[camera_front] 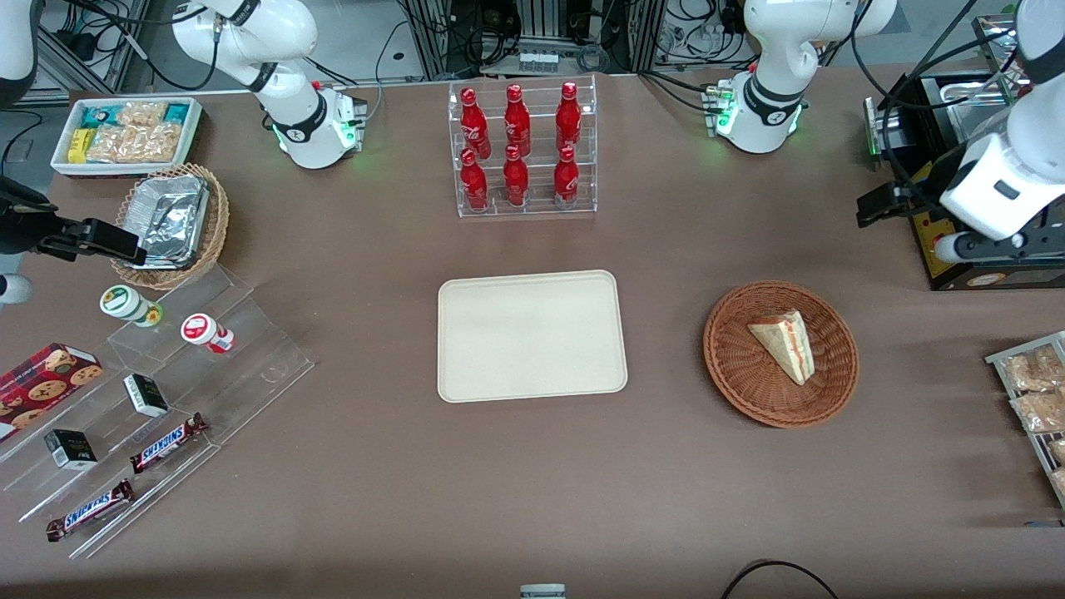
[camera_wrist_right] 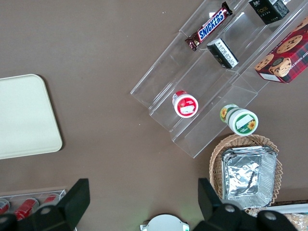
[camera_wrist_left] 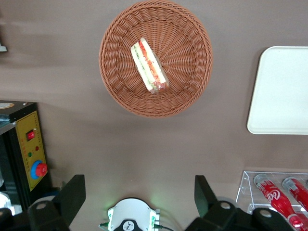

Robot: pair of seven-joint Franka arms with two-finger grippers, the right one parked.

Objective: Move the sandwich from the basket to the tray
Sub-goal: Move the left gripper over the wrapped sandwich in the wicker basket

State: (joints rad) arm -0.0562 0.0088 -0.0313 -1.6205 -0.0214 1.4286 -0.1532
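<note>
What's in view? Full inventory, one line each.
sandwich: 1, white bread, in basket
basket: 1, reddish-brown, toward working arm's end
tray: 1, cream, table centre
cola bottles: 6, red, clear rack, farther than tray
foil trays: stack, silver, tan basket
Snickers bars: 2, clear steps, toward parked arm's end
cups: 2, green-lidded and red-lidded, same steps
hand: left arm's, open, raised, farther from the front camera than basket

The sandwich (camera_front: 785, 342) lies in the basket (camera_front: 740, 374) on the tabletop (camera_front: 532, 482). The tray (camera_front: 531, 335) sits beside the basket, well apart, toward the parked arm's end. The gripper (camera_front: 880, 205) hangs above the tabletop, farther from the front camera than the basket, fingers (camera_wrist_left: 73, 194) spread.
</note>
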